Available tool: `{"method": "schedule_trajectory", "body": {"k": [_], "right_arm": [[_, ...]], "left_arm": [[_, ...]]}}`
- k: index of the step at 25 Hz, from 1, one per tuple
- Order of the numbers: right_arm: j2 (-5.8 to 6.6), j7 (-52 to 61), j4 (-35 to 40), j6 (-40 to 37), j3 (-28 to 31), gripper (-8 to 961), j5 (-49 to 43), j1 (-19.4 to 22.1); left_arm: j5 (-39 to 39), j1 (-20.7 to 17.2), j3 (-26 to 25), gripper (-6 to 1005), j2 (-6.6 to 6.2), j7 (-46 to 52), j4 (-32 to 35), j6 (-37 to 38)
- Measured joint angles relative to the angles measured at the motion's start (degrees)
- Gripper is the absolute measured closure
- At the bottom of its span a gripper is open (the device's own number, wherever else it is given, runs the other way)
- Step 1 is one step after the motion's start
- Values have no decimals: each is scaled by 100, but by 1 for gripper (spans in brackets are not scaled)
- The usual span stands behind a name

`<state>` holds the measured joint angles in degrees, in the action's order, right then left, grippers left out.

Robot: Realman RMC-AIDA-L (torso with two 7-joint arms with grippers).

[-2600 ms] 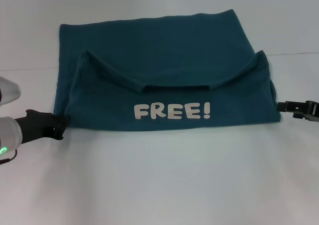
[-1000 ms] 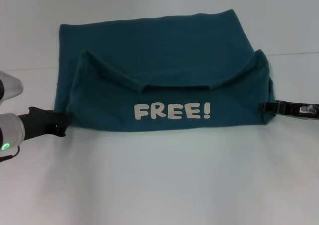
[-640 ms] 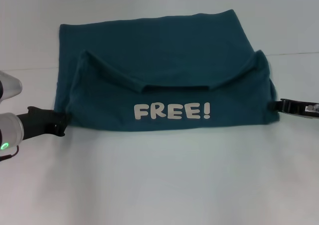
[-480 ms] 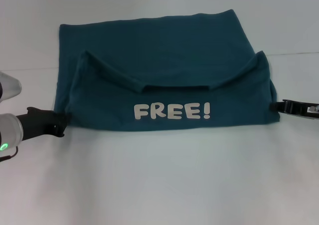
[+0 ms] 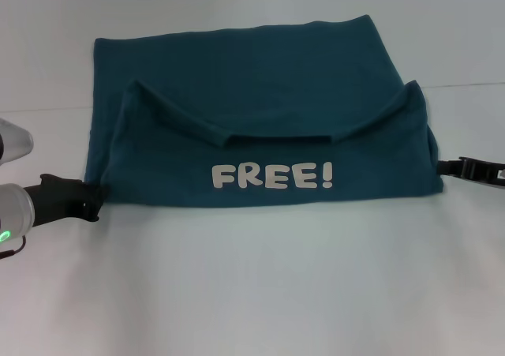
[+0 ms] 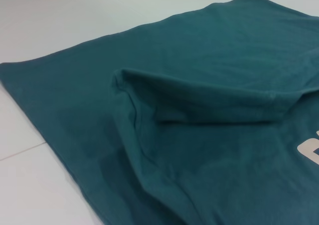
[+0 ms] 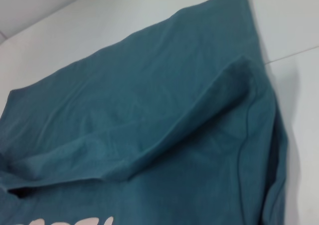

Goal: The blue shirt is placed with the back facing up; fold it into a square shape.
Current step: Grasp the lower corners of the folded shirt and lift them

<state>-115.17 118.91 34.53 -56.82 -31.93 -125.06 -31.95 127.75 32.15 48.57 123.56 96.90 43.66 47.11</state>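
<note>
The left claw [image 5: 93,200] sits low on the white tabletop [image 5: 252,293] at the near left corner of the blue shirt [image 5: 260,103], its dark tip touching or just meeting the cloth's edge; whether it is parted or has pinched any fabric I cannot tell. The right claw [image 5: 448,167] lies at the opposite side, its tip just beside the near right corner of the folded layer, and here too the head view does not show how far it is open or whether it holds anything. The shirt lies between them, its long axis running side to side from one claw to the other, with the near part turned back over the rest so the white "FREE!" lettering [image 5: 272,175] faces up. Each arm is about equally near its own corner, so my judgement is that the coming fold turns on both corners being taken together. The head view alone shows both claws and the whole outline; the wrist views show neither claw, only the raised ridge of the folded layer and how its edge lies on the cloth beneath.
</note>
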Motion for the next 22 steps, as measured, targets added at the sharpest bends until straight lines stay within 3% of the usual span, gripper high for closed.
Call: {"method": "schedule_trajectory", "body": {"k": [5,15,18,22], "right_arm": [[68,47,-20,-48,13,937,-13,4],[102,419,-59,-32,-89,721,-301,-58],[97,429,-60,43,-91,484,-305,-58],[41,395,-75,200,-102,418,-309,-75]], "left_arm": [[4,1,18,972,8,3,0,0],[4,2,26,971,11,-24,1,-11],[4,0,28,971,11,-25,4,-10],[4,-3,29,971,11,-27,4,-12]]}}
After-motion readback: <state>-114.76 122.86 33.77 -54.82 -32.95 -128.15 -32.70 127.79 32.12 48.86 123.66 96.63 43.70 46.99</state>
